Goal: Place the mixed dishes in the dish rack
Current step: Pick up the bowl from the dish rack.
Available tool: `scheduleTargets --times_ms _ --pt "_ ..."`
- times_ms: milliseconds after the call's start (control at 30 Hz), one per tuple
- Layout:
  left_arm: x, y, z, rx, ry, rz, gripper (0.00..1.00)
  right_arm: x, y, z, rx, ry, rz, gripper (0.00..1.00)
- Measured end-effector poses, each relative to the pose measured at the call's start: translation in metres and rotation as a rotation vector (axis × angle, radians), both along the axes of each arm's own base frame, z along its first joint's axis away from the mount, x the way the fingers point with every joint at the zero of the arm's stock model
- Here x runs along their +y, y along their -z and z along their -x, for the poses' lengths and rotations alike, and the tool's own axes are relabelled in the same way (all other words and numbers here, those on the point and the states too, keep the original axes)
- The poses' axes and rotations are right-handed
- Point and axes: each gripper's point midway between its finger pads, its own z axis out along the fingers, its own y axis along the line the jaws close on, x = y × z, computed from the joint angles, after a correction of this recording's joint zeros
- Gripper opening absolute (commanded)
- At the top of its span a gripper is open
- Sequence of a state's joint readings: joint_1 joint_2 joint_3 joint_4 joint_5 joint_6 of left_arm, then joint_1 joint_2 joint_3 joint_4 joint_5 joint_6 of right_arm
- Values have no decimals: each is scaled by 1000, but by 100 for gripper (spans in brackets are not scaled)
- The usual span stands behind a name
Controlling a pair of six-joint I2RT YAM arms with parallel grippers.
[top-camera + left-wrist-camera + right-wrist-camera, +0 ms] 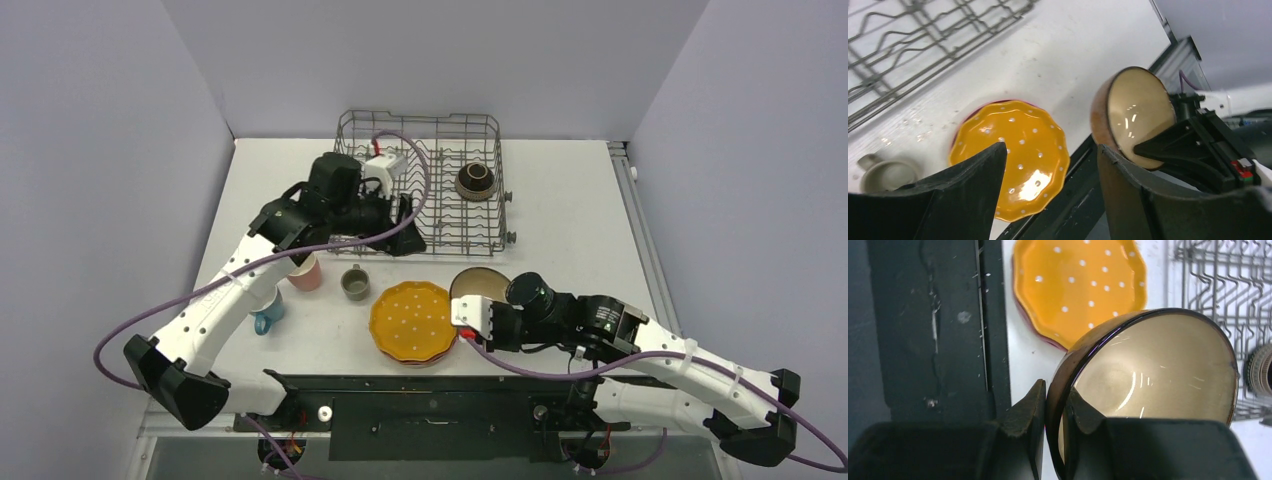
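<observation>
Terracotta bowl (478, 284) held tilted, lower centre, beside the dotted plate (412, 322).
Right jaws pinch its rim; left jaws spread, empty. Next, likely: hand it over to the left jaws.

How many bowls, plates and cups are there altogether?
Bowls: 2 (dark brown bowl, terracotta bowl)
Plates: 2 showing (orange dotted plate, pink plate under it)
Cups: 3 (pink cup, grey-green cup, blue mug)
Total: 7
</observation>
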State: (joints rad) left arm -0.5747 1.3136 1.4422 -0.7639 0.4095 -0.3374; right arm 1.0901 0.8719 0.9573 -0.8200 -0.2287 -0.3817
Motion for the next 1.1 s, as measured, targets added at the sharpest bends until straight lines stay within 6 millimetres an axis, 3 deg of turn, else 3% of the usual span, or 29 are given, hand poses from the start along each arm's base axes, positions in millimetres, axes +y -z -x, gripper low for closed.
scheduleTargets --times_ms 133,333,667,900,967,1033,1067,1100 --pt "-30 1 26 -4 109 -25 64 0 5 17 -8 -141 41 0" --pt "-46 17 43 12 152 -94 64 2 11 37 1 -284 115 0" --pt "-73 41 67 34 224 -211 64 10 -1 41 -48 -352 143 0" --pt "-79 62 78 60 254 -289 61 10 -14 42 -103 -375 153 0" --pt "-79 66 80 66 262 -304 54 11 -18 43 -117 -378 148 0" --pt "-79 71 81 73 271 -321 39 12 -22 42 -130 -377 146 0" --pt "-79 73 82 77 276 -328 25 12 -23 42 -135 -375 146 0" --pt "-80 75 83 86 284 -327 18 11 -23 42 -136 -375 148 3"
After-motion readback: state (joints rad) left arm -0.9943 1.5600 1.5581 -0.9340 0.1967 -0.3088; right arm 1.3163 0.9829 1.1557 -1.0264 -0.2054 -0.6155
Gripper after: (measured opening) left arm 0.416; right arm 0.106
